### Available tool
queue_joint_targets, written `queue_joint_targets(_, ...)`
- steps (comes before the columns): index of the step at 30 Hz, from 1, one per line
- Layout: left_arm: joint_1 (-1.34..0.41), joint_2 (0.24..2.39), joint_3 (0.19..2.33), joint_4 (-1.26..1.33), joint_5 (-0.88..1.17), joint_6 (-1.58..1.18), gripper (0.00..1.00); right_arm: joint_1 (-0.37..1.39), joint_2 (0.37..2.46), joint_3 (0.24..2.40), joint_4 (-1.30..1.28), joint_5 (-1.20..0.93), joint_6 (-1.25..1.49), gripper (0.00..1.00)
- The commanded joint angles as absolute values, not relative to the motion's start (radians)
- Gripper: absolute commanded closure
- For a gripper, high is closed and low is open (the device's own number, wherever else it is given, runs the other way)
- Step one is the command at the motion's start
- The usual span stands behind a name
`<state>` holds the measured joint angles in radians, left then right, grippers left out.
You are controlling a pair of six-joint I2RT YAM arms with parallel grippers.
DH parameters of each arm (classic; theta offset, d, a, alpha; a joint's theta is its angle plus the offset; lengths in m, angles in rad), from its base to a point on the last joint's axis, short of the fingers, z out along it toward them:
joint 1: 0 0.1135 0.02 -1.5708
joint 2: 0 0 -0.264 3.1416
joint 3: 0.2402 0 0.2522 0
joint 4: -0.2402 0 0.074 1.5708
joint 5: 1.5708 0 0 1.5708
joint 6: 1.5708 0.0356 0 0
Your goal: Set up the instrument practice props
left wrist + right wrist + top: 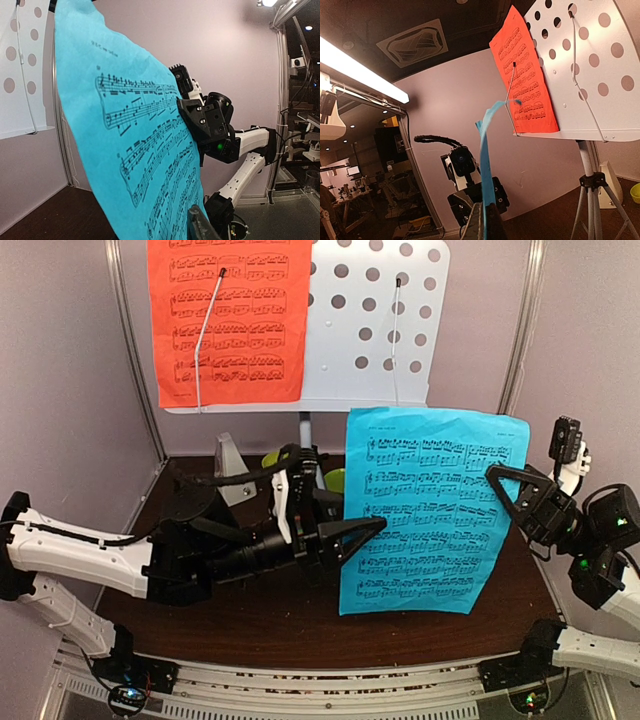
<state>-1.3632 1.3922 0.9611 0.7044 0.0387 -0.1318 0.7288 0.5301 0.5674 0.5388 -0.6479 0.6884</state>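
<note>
Where the music-stand desk spreads across the top of the overhead view, it reads as a thin, rigid, pale grey plate punched with round holes. The red music sheet lies flat over its left half, printed with black staves and pinned under a thin wire retainer. Lower down, on the dark brown bench, the small whitish metronome stands as a pyramid behind the left arm, and the grey pole of the tripod rises to the desk.

The blue music sheet, thin and slightly wavy paper, hangs upright in the air over the bench, below and right of the red one and apart from the desk. The left gripper meets its left edge about halfway down, one black finger crossing the front. The other finger is behind the paper, so I cannot tell whether the jaws pinch it. The right gripper is clamped on the right edge near the top corner; in its wrist view the paper rises edge-on from between closed fingers.

The left arm covers the metronome's base and the tripod's legs, and the frame cuts off the desk's top.
</note>
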Motion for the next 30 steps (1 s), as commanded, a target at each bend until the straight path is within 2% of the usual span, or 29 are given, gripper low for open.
queue_joint_targets(1,-1.367,1.408,1.014,0.707,0.036,-0.125,0.69,0.727,0.554,0.56,0.622,-0.641,0.707,1.0)
queue_joint_targets(5,-1.367,1.422,1.035,0.721,0.02,-0.13,0.76,0.727,0.589,0.567,0.66,-0.651,0.712,1.0)
queue_joint_targets(10,-1.367,1.394,1.053,0.689,-0.036,-0.114,1.0,0.727,0.62,0.589,0.653,-0.632,0.687,1.0)
queue_joint_targets(13,-1.367,1.348,1.083,0.598,-0.095,-0.076,1.0,0.727,0.63,0.647,0.529,-0.55,0.617,1.0)
queue_joint_targets(15,-1.365,1.324,1.127,0.511,-0.145,-0.049,1.0,0.727,0.646,0.709,0.373,-0.444,0.55,0.92)
queue_joint_targets(18,-1.352,1.298,1.202,0.401,-0.191,-0.016,1.0,0.726,0.704,0.832,0.236,-0.319,0.498,0.72)
queue_joint_targets(20,-1.344,1.287,1.252,0.349,-0.226,0.013,1.0,0.727,0.749,0.899,0.215,-0.288,0.479,0.67)
queue_joint_targets(23,-1.334,1.291,1.338,0.27,-0.284,0.079,1.0,0.727,0.81,0.977,0.233,-0.266,0.455,0.54)
queue_joint_targets(30,-1.276,1.302,1.474,0.165,-0.357,0.182,1.0,0.727,0.967,1.196,0.135,-0.215,0.393,0.48)
